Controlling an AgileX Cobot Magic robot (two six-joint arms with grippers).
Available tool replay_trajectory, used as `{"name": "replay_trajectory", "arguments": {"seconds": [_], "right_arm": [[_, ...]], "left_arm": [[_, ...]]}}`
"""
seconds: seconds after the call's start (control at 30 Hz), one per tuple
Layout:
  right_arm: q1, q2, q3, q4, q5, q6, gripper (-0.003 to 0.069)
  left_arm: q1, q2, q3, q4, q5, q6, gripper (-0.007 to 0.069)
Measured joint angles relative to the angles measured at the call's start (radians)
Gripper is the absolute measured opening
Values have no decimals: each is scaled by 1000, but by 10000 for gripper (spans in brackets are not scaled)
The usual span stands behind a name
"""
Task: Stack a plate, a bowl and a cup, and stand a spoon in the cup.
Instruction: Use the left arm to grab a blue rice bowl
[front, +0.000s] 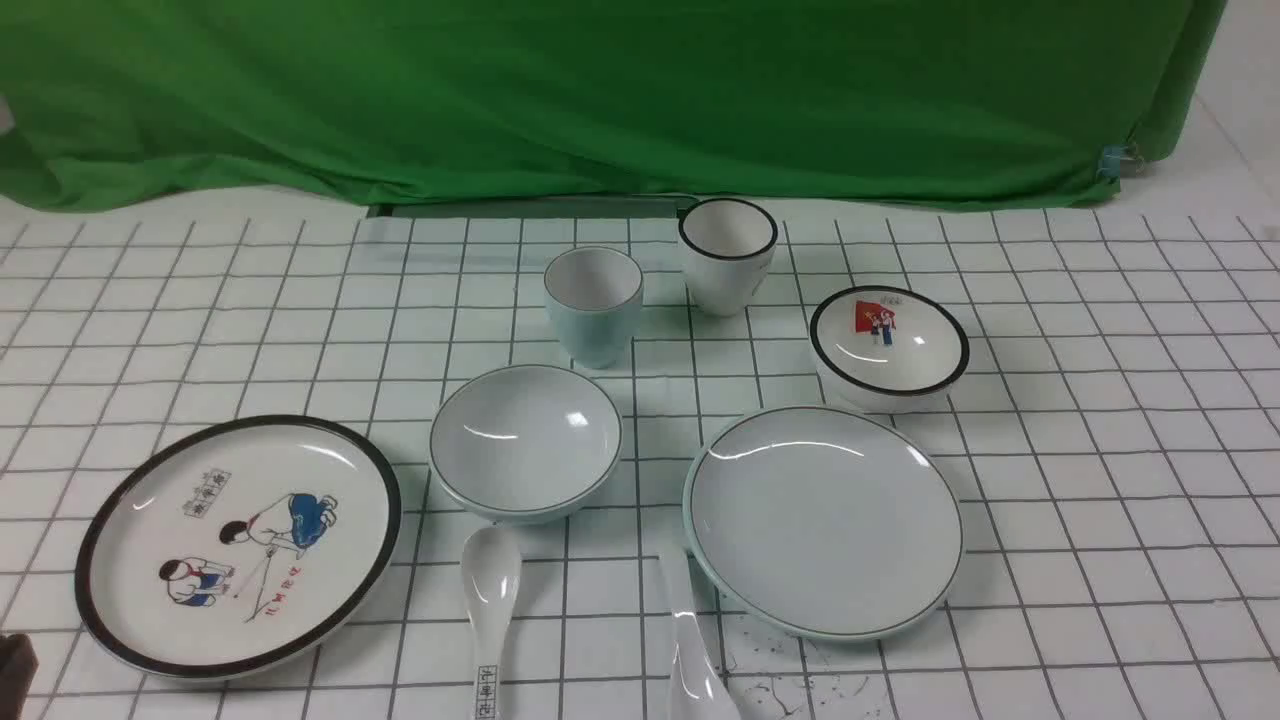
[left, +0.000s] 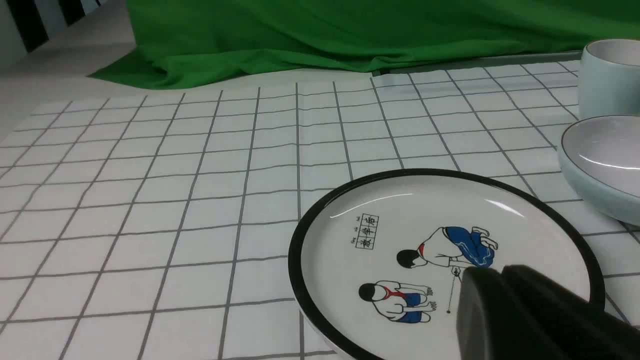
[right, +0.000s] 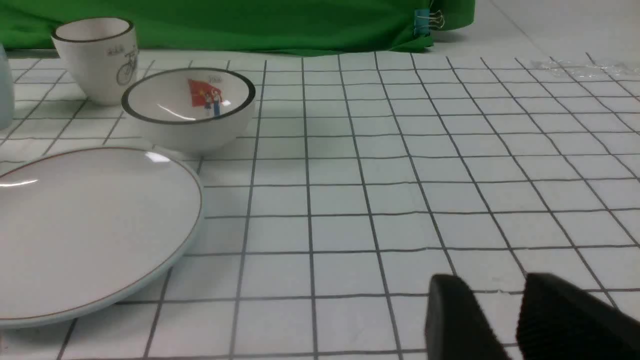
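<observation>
The plain pale blue-green plate (front: 825, 520) (right: 90, 225) lies front right of centre. To its left sits the plain bowl (front: 525, 440) (left: 600, 165), and the handleless pale cup (front: 593, 305) (left: 607, 77) stands behind the bowl. The glossy plain white spoon (front: 690, 650) lies at the plate's near left edge, running off the bottom of the front view. My left gripper (left: 495, 272) is shut and empty, well above the cartoon plate (left: 400, 225). My right gripper (right: 495, 282) is open over bare cloth to the right of the plate, with nothing between its fingers.
A black-rimmed cartoon plate (front: 238, 545) lies front left. A spoon with black characters (front: 487, 610) lies in front of the bowl. A black-rimmed cup (front: 727, 255) (right: 97, 60) and a small pictured bowl (front: 888, 345) (right: 190, 110) stand at the back right. Green cloth (front: 600, 90) hangs behind.
</observation>
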Motion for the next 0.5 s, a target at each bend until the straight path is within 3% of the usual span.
{"name": "replay_trajectory", "arguments": {"seconds": [0.5], "right_arm": [[0,0,0,0,0,0,242]], "left_arm": [[0,0,0,15,0,-1,-29]]}}
